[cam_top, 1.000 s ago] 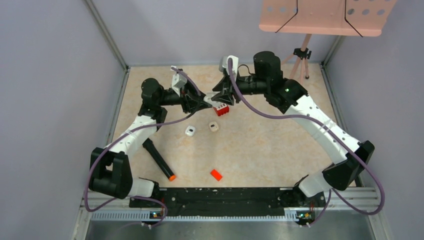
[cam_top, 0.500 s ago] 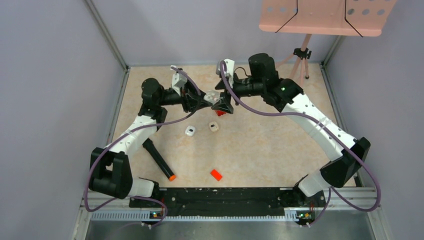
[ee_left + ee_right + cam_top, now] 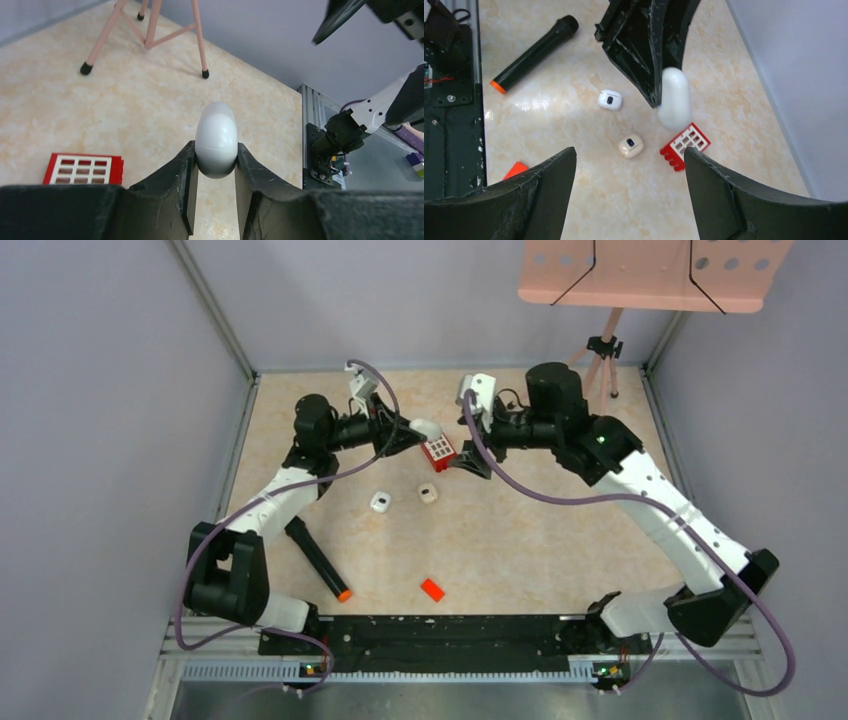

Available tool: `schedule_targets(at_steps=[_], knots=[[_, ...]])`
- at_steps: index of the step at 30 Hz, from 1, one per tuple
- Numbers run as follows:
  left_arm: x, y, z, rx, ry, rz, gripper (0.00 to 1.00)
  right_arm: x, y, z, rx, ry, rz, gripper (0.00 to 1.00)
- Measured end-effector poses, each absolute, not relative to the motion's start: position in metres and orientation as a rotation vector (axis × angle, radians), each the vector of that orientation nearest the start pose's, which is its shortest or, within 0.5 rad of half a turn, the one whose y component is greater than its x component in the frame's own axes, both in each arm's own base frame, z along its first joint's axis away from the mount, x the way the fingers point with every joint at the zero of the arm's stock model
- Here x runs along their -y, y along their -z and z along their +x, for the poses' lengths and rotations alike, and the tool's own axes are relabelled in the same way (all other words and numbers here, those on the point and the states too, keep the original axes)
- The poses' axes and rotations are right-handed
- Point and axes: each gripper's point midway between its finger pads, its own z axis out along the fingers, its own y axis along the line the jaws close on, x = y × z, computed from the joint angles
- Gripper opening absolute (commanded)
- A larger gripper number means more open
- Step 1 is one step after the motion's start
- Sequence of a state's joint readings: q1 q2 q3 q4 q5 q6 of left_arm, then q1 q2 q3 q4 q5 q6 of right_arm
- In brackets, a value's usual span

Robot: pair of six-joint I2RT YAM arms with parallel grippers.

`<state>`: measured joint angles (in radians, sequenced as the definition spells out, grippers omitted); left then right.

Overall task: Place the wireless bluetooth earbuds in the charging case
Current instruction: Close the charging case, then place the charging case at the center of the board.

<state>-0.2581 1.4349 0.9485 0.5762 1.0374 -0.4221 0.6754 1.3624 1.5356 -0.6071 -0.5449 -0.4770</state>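
The beige marbled tabletop (image 3: 540,530) is bounded by grey walls (image 3: 110,440) at the left, top and right of the overhead frame and by a black rail (image 3: 450,632) along its bottom edge. Bare surface is available in the centre and at the lower right. The left arm is extended toward the upper centre. The left gripper (image 3: 418,427) is clamped on a smooth white egg-shaped plastic charging case (image 3: 216,137), which is held off the tabletop with its lid seam closed. A red plastic block with a gridded face (image 3: 438,451) lies just below the case in the overhead view. The right arm is arched in from the right. The right gripper (image 3: 468,462) is spread wide with nothing between its fingers, just right of the red block. Two small rounded plastic boxes, one white (image 3: 380,502) and one cream (image 3: 428,494), lie near each other below the block, apart from both grippers. A black cylindrical microphone with an orange tip (image 3: 318,560) lies at the lower left, and an orange-red chip (image 3: 432,589) at the lower centre.
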Motion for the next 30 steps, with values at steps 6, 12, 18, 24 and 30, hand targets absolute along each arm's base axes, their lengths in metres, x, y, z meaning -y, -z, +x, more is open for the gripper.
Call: schedule_targets(at_steps=[6, 12, 18, 24, 30], knots=[[0.246, -0.24, 0.324, -1.729, 1.297, 0.695, 0.0, -0.247, -0.326, 0.275, -1.624, -0.572, -1.199, 0.8], [0.229, -0.153, 0.3, -2.136, 1.275, 0.614, 0.0, -0.223, -0.271, 0.284, -1.848, -0.528, -1.134, 0.81], [0.206, -0.072, 0.262, -2.564, 1.234, 0.5, 0.07, -0.22, -0.242, 0.289, -1.94, -0.514, -1.114, 0.82], [0.195, -0.047, 0.245, -2.702, 1.161, 0.485, 0.47, -0.216, -0.23, 0.295, -1.994, -0.485, -1.045, 0.89], [0.185, -0.042, 0.245, -2.764, 1.036, 0.526, 0.91, -0.212, -0.224, 0.299, -2.031, -0.464, -0.989, 0.99]])
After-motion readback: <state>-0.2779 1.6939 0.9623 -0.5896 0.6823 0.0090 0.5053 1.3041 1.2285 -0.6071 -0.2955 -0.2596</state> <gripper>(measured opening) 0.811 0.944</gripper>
